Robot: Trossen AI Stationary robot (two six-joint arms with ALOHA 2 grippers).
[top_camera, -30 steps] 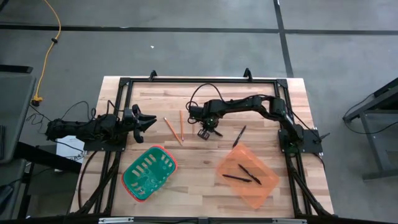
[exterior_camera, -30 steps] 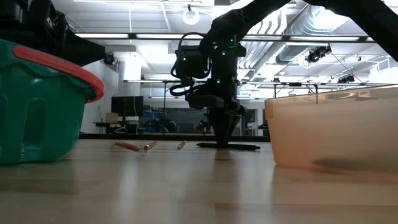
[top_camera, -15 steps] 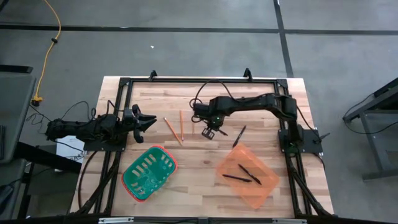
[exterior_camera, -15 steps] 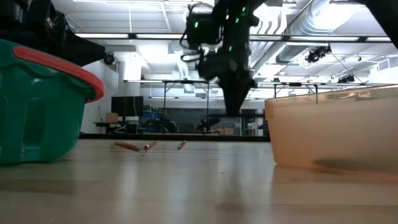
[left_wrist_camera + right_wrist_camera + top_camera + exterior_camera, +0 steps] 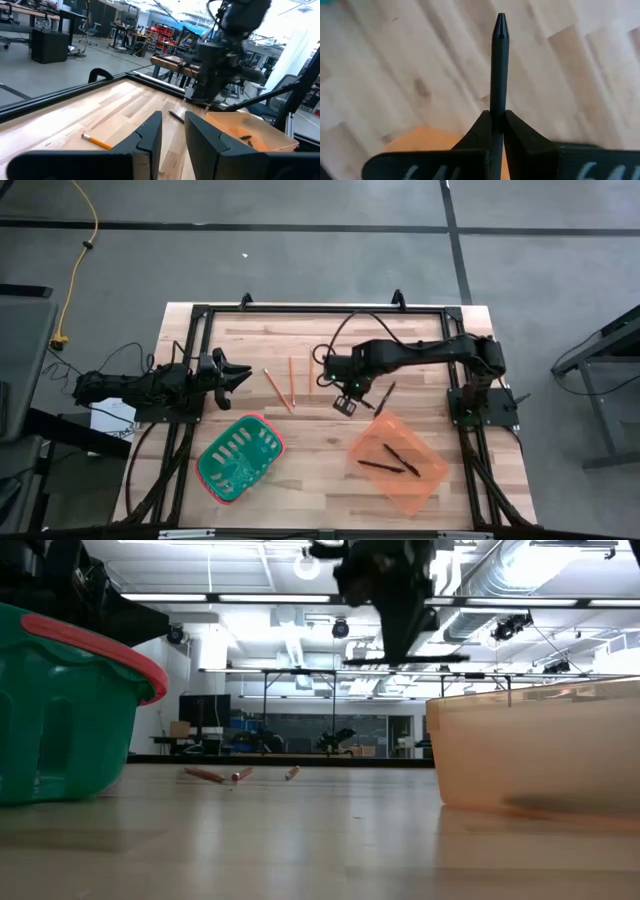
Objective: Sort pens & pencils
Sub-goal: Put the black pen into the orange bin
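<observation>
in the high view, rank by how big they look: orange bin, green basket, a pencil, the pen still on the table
1-2. orange bin and green basket: look alike, unranked.
3-4. Pencil and loose pen: too similar to rank.

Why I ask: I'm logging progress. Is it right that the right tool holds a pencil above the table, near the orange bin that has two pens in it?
Not quite: the right tool holds a black pen, not a pencil, as the right wrist view shows. It is above the table, near the orange bin with two pens inside.
</observation>
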